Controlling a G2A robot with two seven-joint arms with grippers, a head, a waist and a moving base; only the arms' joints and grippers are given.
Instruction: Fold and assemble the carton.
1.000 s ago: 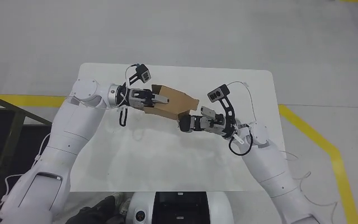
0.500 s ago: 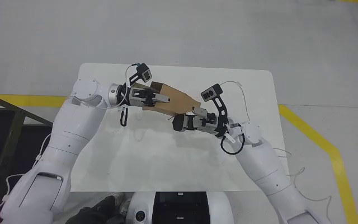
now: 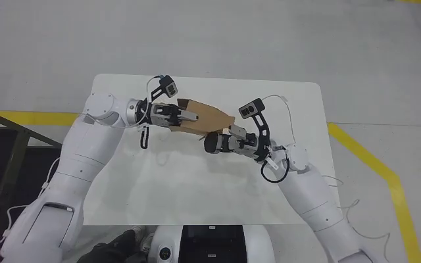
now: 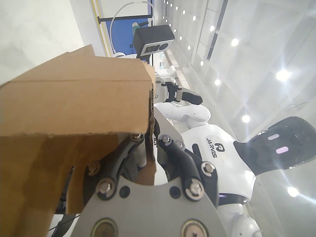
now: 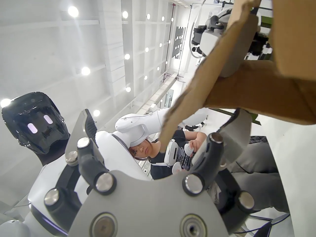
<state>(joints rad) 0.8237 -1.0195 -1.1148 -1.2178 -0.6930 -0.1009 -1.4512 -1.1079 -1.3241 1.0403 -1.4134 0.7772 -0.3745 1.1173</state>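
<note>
Over the last second the right gripper (image 3: 214, 143) has slid leftward along the near edge of the carton (image 3: 207, 118), its wrist swinging in with it. The left gripper (image 3: 185, 115) and the carton have hardly shifted.

The left gripper, above the desk's (image 3: 197, 191) far-left part, has its jaws clamped on one carton wall, a finger on each face of the board. From there the carton hangs in the air over the far half of the desk. It is brown corrugated board with raw, slightly ragged cut edges, half opened into a sleeve. Its long axis runs from the left gripper rightward and a little toward the near edge.

At the carton's right end, a loose flap (image 5: 197, 82) slants down between the right gripper's jaws, which stand wide apart. One pad (image 5: 232, 136) lies just under the carton's body and the other is well clear of the flap. The right arm is therefore the nearer one to the flap, which looks stiff yet creasable and probably needs pressing across its fold line.
</note>
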